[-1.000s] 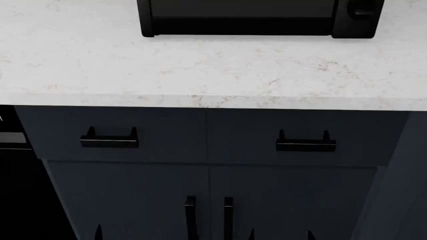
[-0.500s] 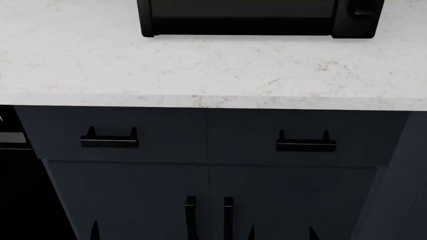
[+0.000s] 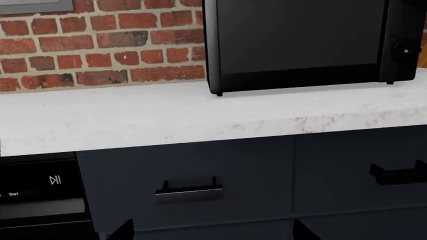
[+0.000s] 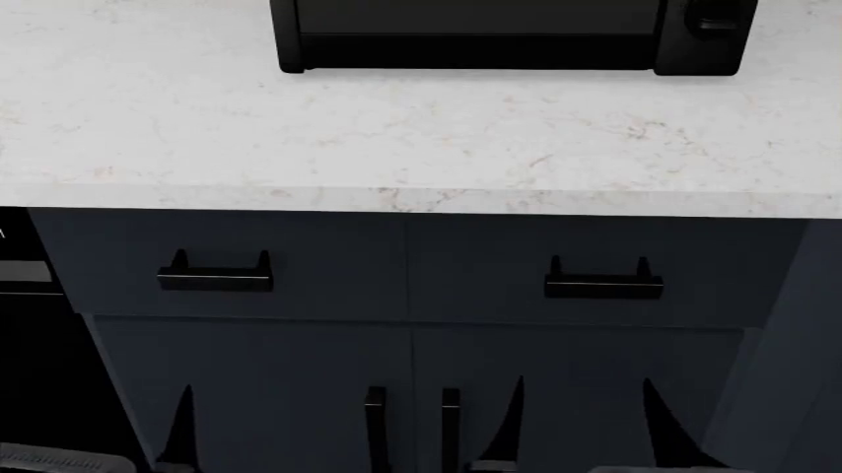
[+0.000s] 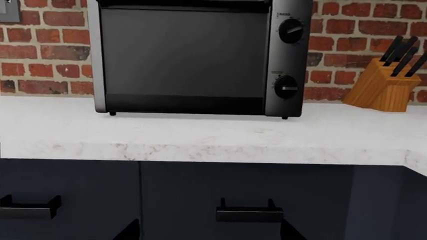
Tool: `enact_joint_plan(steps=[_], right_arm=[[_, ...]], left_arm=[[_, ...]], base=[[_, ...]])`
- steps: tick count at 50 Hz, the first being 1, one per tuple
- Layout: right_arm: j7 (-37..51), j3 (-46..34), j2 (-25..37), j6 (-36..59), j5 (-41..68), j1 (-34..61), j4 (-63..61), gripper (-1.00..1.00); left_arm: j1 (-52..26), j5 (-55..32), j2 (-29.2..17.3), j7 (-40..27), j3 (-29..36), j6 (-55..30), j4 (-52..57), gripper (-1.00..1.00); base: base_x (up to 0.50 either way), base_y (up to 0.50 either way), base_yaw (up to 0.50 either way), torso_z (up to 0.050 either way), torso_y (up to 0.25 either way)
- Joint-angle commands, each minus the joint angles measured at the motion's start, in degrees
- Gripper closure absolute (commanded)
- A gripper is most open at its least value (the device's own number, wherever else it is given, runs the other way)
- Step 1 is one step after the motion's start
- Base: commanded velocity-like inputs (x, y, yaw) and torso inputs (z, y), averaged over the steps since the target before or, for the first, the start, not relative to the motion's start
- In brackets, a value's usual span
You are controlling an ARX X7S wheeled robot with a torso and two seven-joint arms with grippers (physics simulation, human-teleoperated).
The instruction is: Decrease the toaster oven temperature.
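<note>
Both grippers have risen into the head view since the earlier frames, where only their tips showed at the lower edge; counter, oven and cabinets are unchanged. Counter (image 4: 394,128) carries the oven (image 5: 193,57) at its rear, against the brick wall (image 3: 100,45), door facing the robot, presumably so the controls can be reached from the front. Knife block (image 5: 387,85) stands on the counter well to the right of the oven. Below the counter run two drawers with bar handles, and a black appliance front with a play/pause mark (image 3: 55,180) sits left of them. On the oven's right-hand strip, an upper knob (image 5: 291,31) and a lower knob (image 5: 287,86) are visible; which one governs temperature cannot be read. Right gripper (image 4: 579,424) is held low, in front of the cabinet doors, well below the counter edge and well short of the oven, fingers spread and pointing upward, gripping nothing. Left gripper (image 4: 177,424) sits at a similar height; both fingers show in its wrist view, spread wide apart. Judgement: approach only begun; right arm is better placed for the knobs.
</note>
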Motion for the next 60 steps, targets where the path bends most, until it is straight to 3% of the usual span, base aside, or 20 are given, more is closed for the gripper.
enact_joint_plan(steps=[1, 7, 9, 17, 20, 26, 29, 42, 60], right_arm=[[-0.27, 5.02, 1.17, 15.9, 6.04, 3.65, -12.89, -1.0], [1.21, 8.79, 3.02, 29.81, 11.66, 8.85, -20.68, -1.0], [2.26, 12.17, 3.41, 37.45, 15.74, 12.45, -24.13, -1.0], [5.8, 19.19, 5.71, 61.41, 25.15, 28.45, -31.91, -1.0], [5.93, 21.77, 5.38, 66.33, 27.68, 33.91, -32.04, -1.0], [6.98, 22.46, 7.09, 73.12, 29.23, 41.91, -29.54, -1.0], [7.49, 24.19, 7.39, 77.19, 30.97, 46.11, -29.07, -1.0], [21.43, 25.51, 12.82, 77.26, 49.19, 51.24, -23.03, -1.0], [21.62, 23.26, 15.1, 71.37, 52.29, 47.34, -22.39, -1.0]], left_arm=[[-6.04, -1.45, -1.94, 0.6, 0.69, -21.76, 12.79, -1.0], [-7.61, -2.09, -2.8, 0.97, 3.03, -30.26, 17.49, -1.0], [-6.91, -4.32, -4.88, 4.34, 5.66, -34.28, 21.42, -1.0], [0.7, -9.81, -8.36, 9.73, 9.45, -36.32, 33.52, -1.0], [3.65, -8.25, -11.81, 12.05, 14.3, -31.55, 34.84, -1.0], [7.73, -4.03, -16.69, 17.6, 23.92, -20.39, 27.36, -1.0], [9.04, -4.42, -17.41, 18.73, 25.04, -18.73, 27.01, -1.0], [8.88, -7.11, -17.37, 19.18, 22.84, -18.49, 26.98, -1.0], [8.95, -6.39, -17.69, 18.83, 23.83, -17.35, 26.34, -1.0]], base=[[0.0, 0.0, 0.0, 0.0, 0.0], [0.0, 0.0, 0.0, 0.0, 0.0], [0.0, 0.0, 0.0, 0.0, 0.0], [0.0, 0.0, 0.0, 0.0, 0.0], [0.0, 0.0, 0.0, 0.0, 0.0], [0.0, 0.0, 0.0, 0.0, 0.0], [0.0, 0.0, 0.0, 0.0, 0.0], [0.04, -0.05, 0.0, 0.0, 0.0], [0.41, -0.26, 0.0, 0.0, 0.0]])
